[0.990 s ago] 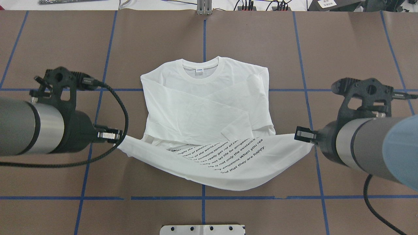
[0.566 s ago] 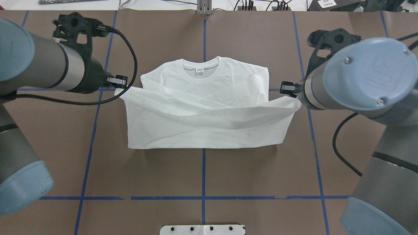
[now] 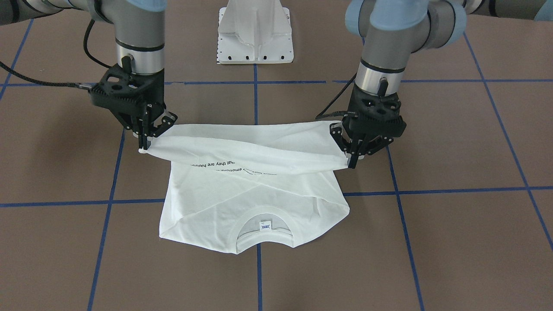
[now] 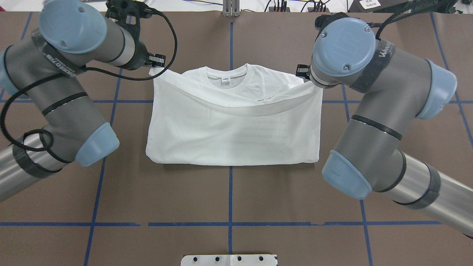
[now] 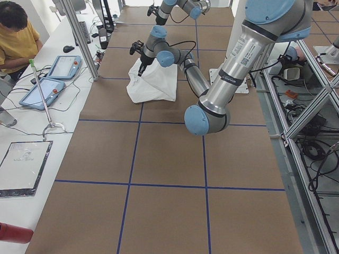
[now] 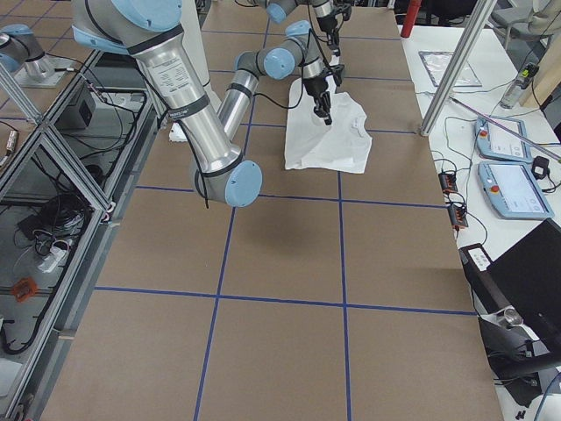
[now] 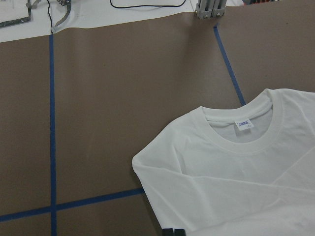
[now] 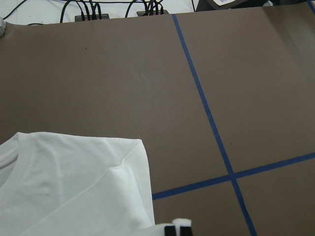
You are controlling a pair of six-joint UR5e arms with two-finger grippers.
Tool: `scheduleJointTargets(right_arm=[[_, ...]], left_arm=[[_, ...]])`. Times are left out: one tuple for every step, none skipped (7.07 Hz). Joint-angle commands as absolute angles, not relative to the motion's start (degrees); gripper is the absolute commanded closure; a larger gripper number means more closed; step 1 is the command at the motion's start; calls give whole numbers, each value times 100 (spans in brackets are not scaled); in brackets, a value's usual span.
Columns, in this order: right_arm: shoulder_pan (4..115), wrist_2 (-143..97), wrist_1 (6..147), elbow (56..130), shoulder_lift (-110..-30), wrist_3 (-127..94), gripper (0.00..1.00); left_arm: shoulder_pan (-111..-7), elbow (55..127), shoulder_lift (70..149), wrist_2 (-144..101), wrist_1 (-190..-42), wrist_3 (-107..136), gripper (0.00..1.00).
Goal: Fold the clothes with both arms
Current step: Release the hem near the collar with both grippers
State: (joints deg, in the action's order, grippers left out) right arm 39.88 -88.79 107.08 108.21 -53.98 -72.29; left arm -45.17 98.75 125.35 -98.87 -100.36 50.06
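Observation:
The white long-sleeved shirt (image 4: 232,129) lies on the brown table, its sleeves folded in and its ribbed collar (image 4: 226,74) at the far side. My left gripper (image 4: 156,69) is shut on one hem corner, held high above the shirt's left shoulder. My right gripper (image 4: 301,71) is shut on the other hem corner, above the right shoulder. The hem hangs as a sagging band between them (image 3: 255,149), with a little black text (image 3: 216,166) showing beneath. In the front-facing view the left gripper (image 3: 351,157) is on the right and the right gripper (image 3: 144,144) on the left. The left wrist view shows the collar and blue label (image 7: 244,124).
The white pedestal base (image 3: 255,34) stands at the robot's side of the table. Blue tape lines (image 4: 230,37) grid the brown surface. Cables and plugs (image 4: 281,5) line the far edge. An operator in yellow (image 5: 16,32) and tablets (image 5: 53,74) are beyond the table's left end.
Both grippers have carried the hem from the near side up and forward to the shoulders. The shirt's lower half is now held up over the sleeves, and the text block has turned under.

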Motion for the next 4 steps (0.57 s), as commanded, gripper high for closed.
scheduleJointTargets(right_arm=[[4043,-8859,9742,9541,-5107,-7102,100],[4043,-8842,9512,9162,-5115,-7093,100],[4052,-8842,9414,9036,-5115,-7093,100],[4087,-8842,9422,9018,-5124,-7023,100]], left_arm=[[-4526,8609,12753,-9756,-11140,5001,100],[-4518,8265,12779,-9564,-11423,5001,100],[-4518,8018,12788,-9493,-11617,5001,100],[-4509,7842,12771,-9483,-11645,5001,100]])
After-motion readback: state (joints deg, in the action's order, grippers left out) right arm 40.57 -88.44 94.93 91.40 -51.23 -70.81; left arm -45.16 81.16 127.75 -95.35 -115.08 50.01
